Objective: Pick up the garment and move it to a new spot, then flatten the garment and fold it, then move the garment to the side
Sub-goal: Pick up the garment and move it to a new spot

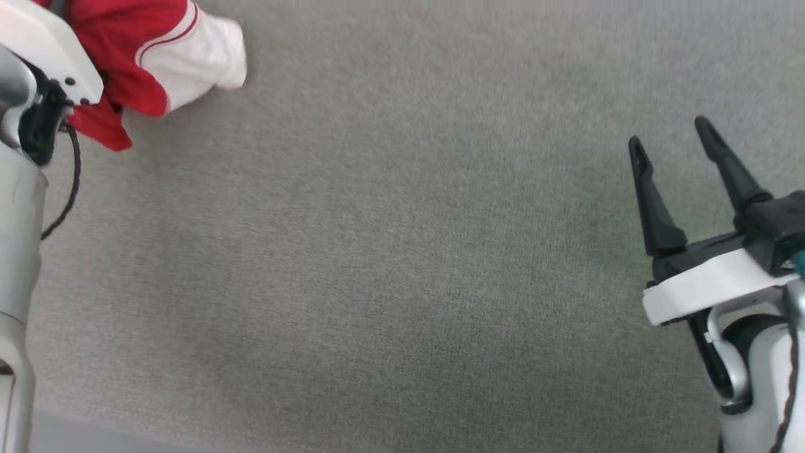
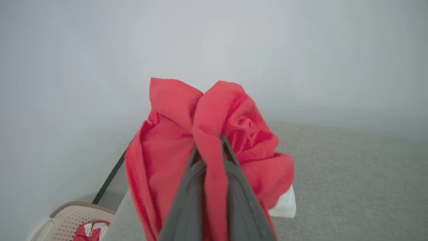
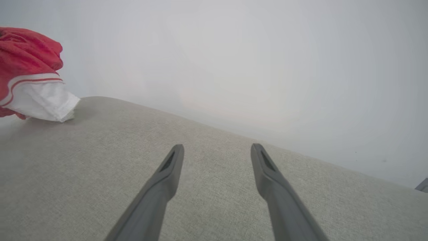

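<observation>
The garment (image 1: 144, 56) is bright red with a white cuff band and thin stripe trim, bunched at the head view's top left above the grey cloth-covered table (image 1: 390, 251). In the left wrist view my left gripper (image 2: 210, 142) is shut on a fold of the red garment (image 2: 174, 140), which hangs bunched around the fingers, its white cuff held above the table. The garment (image 3: 30, 83) also sits at the right wrist view's upper left. My right gripper (image 1: 670, 135) is open at the right, over bare table, far from the garment, with nothing between its fingers (image 3: 167, 167).
A beige perforated basket (image 2: 72, 219) with a small red-and-white cloth bundle (image 2: 88, 231) sits below the table's left end. The table's dark edge (image 2: 110, 177) runs beside it. A pale wall rises behind the table.
</observation>
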Robot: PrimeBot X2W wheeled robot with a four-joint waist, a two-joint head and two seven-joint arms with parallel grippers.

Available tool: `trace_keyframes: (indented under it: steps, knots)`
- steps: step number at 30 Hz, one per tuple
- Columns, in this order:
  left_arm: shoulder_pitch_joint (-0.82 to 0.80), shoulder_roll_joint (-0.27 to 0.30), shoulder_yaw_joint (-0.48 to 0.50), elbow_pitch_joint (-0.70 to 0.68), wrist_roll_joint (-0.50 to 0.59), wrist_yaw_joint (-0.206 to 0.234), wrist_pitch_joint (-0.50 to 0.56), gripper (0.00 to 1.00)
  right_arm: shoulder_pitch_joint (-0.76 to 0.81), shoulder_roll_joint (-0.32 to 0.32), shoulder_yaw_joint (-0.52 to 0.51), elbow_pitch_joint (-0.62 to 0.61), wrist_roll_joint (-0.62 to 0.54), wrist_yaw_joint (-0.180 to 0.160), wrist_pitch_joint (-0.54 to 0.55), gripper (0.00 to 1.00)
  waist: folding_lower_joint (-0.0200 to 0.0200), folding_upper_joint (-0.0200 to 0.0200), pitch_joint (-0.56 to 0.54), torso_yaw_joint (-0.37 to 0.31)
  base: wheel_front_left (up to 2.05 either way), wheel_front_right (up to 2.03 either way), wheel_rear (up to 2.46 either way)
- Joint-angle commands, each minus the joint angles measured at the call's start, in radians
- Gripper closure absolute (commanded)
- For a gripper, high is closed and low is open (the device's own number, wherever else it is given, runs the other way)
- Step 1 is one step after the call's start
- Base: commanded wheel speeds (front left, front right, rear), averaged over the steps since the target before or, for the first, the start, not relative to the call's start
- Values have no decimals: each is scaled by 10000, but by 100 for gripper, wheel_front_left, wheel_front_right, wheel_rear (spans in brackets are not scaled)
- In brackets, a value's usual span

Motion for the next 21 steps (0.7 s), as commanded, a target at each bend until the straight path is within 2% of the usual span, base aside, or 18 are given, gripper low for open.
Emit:
trace_keyframes:
  steps: [1, 8, 12, 16, 21]
  knots:
    - [-140, 242, -276, -442, 51, -26, -71, 100, 167, 165, 44, 188, 44, 1, -216, 0, 0, 0, -682, 131, 0, 0, 0]
    - [83, 665, -1145, -2120, -383, -28, 480, 100, 368, 478, -87, 664, 152, 1, -633, 0, 0, 0, -1437, 238, 0, 0, 0]
    - [418, 1099, -1582, -3530, -727, -28, 1110, 100, 404, 661, -190, 833, 165, 1, -810, 0, 0, 0, -1801, 186, 0, 0, 0]
    - [841, 1496, -1729, -5217, -991, -8, 1752, 100, 462, 773, -302, 936, 181, 1, -990, 0, 0, 0, -2071, -117, 0, 0, 0]
    - [1670, 2018, -1771, -7603, -1277, 445, 2987, 100, 571, 883, -622, 995, 108, 1, -1219, 0, 0, 0, -2322, -798, 0, 0, 0]
